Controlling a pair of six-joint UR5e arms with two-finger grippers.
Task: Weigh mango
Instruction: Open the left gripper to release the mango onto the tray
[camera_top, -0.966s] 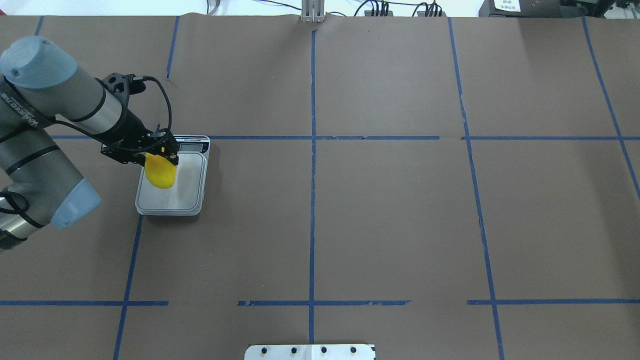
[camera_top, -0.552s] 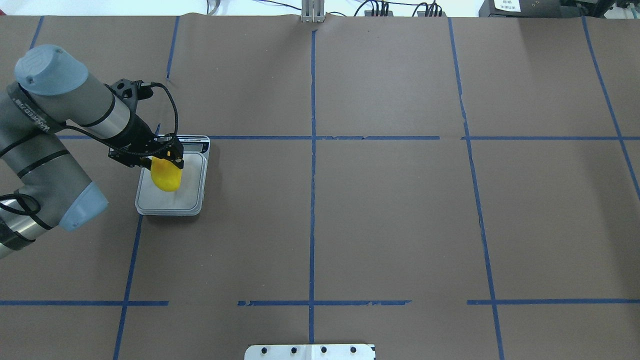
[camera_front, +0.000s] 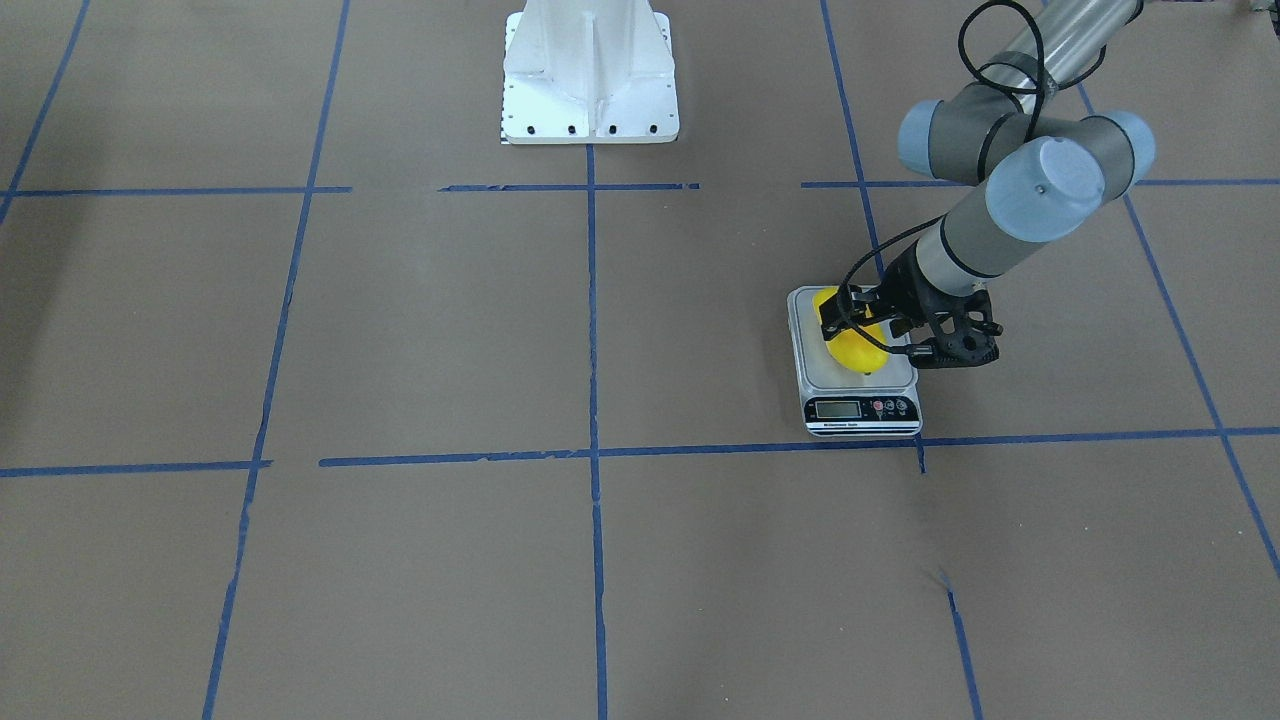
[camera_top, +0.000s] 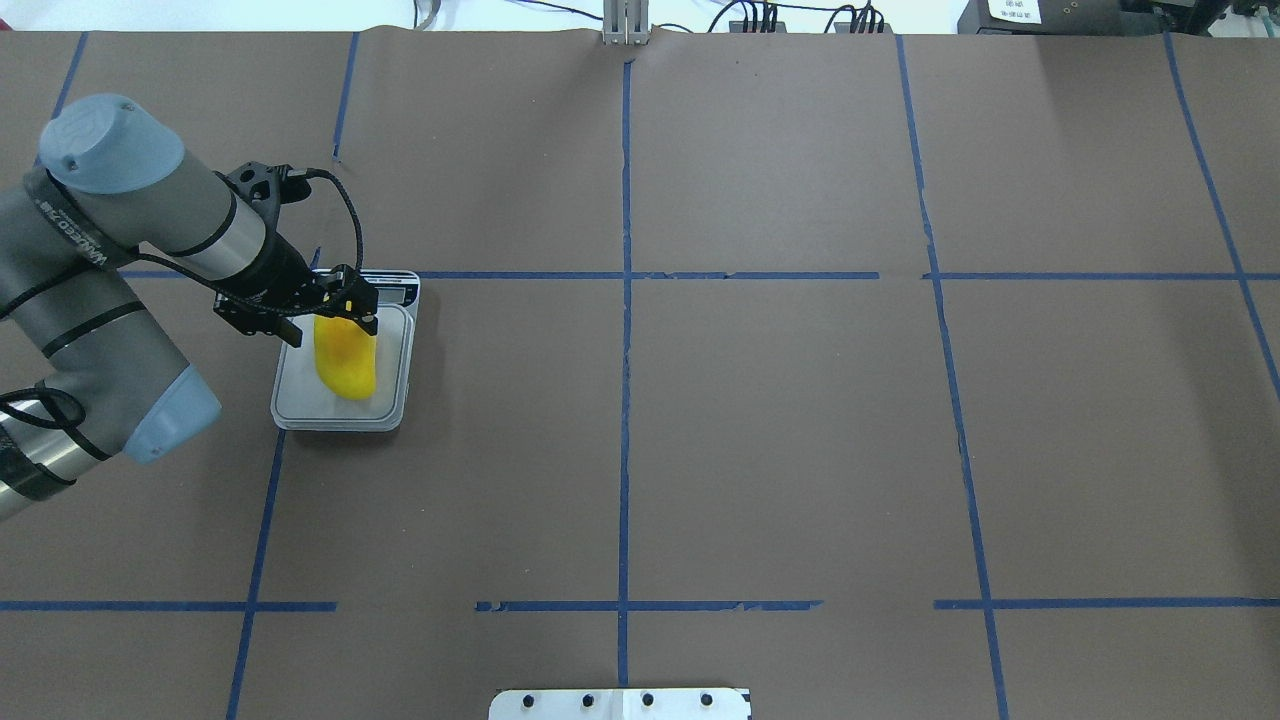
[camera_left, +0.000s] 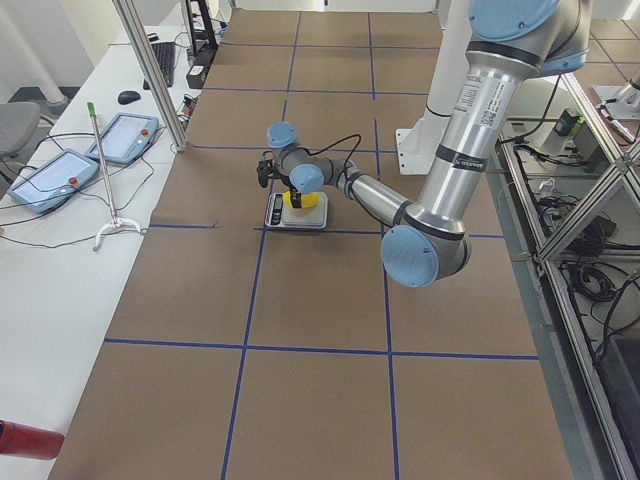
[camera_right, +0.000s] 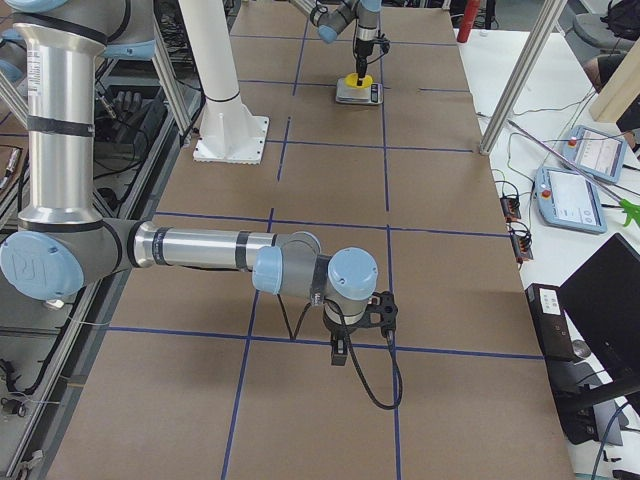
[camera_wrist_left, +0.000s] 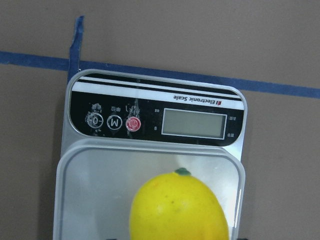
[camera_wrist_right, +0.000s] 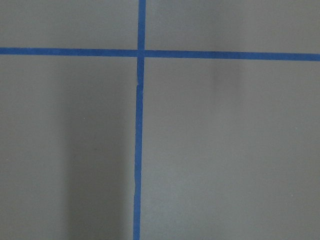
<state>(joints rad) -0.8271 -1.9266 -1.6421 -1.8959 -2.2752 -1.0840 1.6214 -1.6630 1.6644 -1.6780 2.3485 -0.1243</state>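
Observation:
The mango (camera_top: 346, 362) is bright yellow and oblong. My left gripper (camera_top: 340, 322) is open at its far end and has let it go on the platform of the scale (camera_top: 298, 402). It rests on the platform. The left wrist view shows the mango (camera_wrist_left: 177, 212) on the platform (camera_wrist_left: 95, 190), with the scale's blank display (camera_wrist_left: 194, 123) beyond it. The front view shows the mango (camera_front: 853, 345) on the scale (camera_front: 862, 384). My right gripper (camera_right: 340, 348) hangs over bare table far from the scale; I cannot tell if it is open or shut.
Brown paper with blue tape lines (camera_top: 625, 300) covers the table. The robot's white base (camera_front: 590, 75) stands at the near edge. The right wrist view shows only paper and a tape crossing (camera_wrist_right: 140, 52).
My left gripper has moved down a little and opened, letting go of the mango on the platform.

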